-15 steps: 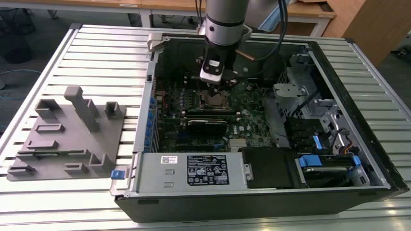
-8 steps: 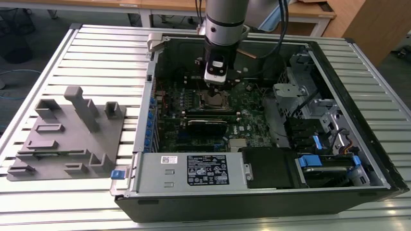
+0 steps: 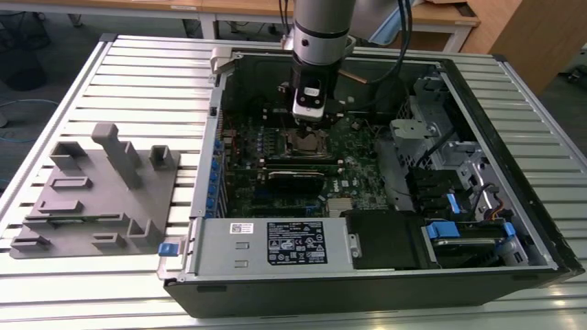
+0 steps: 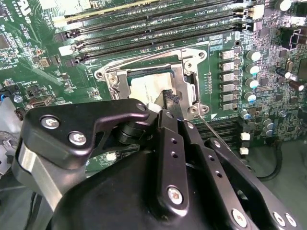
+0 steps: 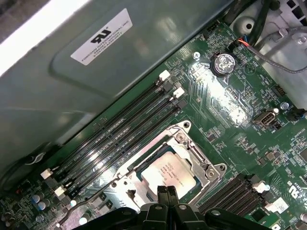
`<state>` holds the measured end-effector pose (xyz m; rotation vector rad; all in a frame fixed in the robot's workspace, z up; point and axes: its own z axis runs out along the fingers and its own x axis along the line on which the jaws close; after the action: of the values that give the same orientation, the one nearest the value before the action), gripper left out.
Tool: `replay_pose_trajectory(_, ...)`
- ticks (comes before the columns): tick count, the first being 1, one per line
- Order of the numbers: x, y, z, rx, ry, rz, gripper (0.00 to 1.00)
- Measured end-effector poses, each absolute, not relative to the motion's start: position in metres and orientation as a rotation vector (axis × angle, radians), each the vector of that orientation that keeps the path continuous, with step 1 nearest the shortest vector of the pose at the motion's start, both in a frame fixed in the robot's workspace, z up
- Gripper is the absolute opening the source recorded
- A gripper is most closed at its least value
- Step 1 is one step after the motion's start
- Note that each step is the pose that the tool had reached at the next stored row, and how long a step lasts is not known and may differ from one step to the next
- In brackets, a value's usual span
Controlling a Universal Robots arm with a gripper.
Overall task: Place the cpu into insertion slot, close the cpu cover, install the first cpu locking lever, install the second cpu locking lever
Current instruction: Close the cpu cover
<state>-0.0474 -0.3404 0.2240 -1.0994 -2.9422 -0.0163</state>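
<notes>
White printed sticker on case wall, black label on power-supply box, faint print on cpu face

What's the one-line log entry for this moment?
gripper: shut, tips at chip | chip: lying in socket | held: nothing

A robotics lab or workshop is indicated. A desk built of slatted aluminium profiles is seen, and an opened computer case is laid on it with its green circuit board exposed. A grey moulded fixture block is set beside the case. An industrial robot arm is held over it. Wooden workbenches and a bare grey floor are seen behind.
</notes>
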Motion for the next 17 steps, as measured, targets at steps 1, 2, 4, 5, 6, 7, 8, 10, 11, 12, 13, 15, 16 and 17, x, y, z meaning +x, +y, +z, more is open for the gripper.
replay_pose_trajectory(1, -0.0474, -0.3404, 0.224, -1.096, -2.943, -0.016, 0.11)
replay_pose_trajectory(2, -0.0475, -0.3404, 0.2239, -1.087, -2.947, -0.016, 0.11)
replay_pose_trajectory(4, -0.0475, -0.3404, 0.224, -1.058, -2.957, -0.016, 0.11)
replay_pose_trajectory(5, -0.0474, -0.3404, 0.224, -1.04, -2.963, -0.016, 0.11)
replay_pose_trajectory(6, -0.0475, -0.3404, 0.2239, -1.019, -2.971, -0.016, 0.11)
replay_pose_trajectory(7, -0.0475, -0.3404, 0.2239, -1.0, -2.977, -0.016, 0.11)
replay_pose_trajectory(8, -0.0475, -0.3404, 0.2239, -0.982, -2.983, -0.016, 0.11)
replay_pose_trajectory(10, -0.0475, -0.3404, 0.2239, -0.974, -2.986, -0.016, 0.11)
replay_pose_trajectory(11, -0.0475, -0.3404, 0.2239, -0.974, -2.986, -0.016, 0.11)
replay_pose_trajectory(12, -0.0475, -0.3404, 0.2239, -0.973, -2.986, -0.016, 0.11)
replay_pose_trajectory(13, -0.0475, -0.3404, 0.2239, -0.973, -2.986, -0.016, 0.11)
replay_pose_trajectory(15, -0.0474, -0.3404, 0.2239, -0.973, -2.986, -0.016, 0.11)
replay_pose_trajectory(16, -0.0475, -0.3404, 0.2239, -0.972, -2.986, -0.016, 0.11)
replay_pose_trajectory(17, -0.0475, -0.3404, 0.2239, -0.969, -2.987, -0.016, 0.11)
